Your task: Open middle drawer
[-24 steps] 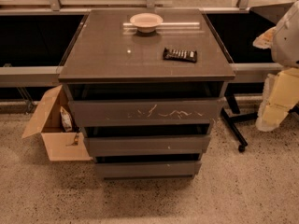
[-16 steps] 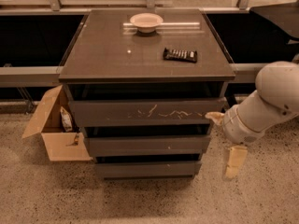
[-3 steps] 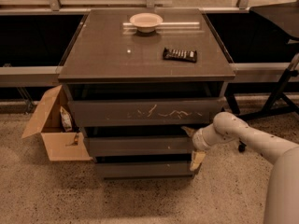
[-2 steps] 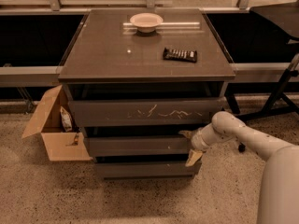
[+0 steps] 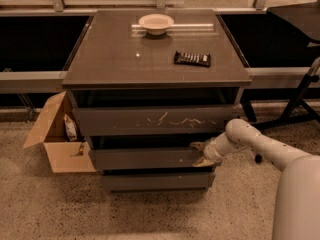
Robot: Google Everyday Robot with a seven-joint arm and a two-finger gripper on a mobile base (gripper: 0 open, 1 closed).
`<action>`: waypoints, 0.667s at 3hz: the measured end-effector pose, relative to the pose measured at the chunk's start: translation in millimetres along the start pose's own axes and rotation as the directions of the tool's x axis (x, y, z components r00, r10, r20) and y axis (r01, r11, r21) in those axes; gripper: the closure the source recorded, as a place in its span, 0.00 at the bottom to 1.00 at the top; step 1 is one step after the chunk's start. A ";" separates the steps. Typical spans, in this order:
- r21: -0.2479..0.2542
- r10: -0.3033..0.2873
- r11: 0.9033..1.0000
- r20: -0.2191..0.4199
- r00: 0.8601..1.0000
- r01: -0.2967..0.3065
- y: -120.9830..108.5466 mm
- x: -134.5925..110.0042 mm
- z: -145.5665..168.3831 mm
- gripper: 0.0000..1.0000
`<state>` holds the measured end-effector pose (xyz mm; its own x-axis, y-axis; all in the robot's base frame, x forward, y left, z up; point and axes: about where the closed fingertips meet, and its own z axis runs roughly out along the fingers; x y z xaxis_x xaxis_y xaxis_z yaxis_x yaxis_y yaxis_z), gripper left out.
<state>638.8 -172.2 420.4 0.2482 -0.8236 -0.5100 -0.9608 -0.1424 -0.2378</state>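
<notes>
where the pale arm [image 5: 260, 146] reaches in from the lower right, the claw [image 5: 199, 154] sits at the right end of the middle drawer [image 5: 145, 159], its two fingers partly open and closing, the upper tip by the drawer's top edge and the lower tip over the front face; whether either tip actually touches the front cannot be told. the middle drawer is the plain dark front in the stack of three under the table [image 5: 115, 64], lying below the taller top drawer [image 5: 150, 120] with its white scratch marks and above the shorter bottom drawer [image 5: 155, 180]. most of its front stretches away to the left of the claw. on the table stand a pale bowl [image 5: 156, 23] near the back edge and a flat black bar [image 5: 192, 59] towards the right. an open cardboard box [image 5: 55, 134] rests on the floor just beside the left side of the drawers
</notes>
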 end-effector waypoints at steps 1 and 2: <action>-0.007 -0.034 0.999 0.008 0.999 0.034 4.1 -10.9 -6.8 0.87; -0.008 -0.039 0.999 0.011 0.999 0.039 6.0 -14.4 -11.5 1.00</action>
<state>628.0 -167.5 435.8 0.2870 -0.8116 -0.5089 -0.9513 -0.1790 -0.2510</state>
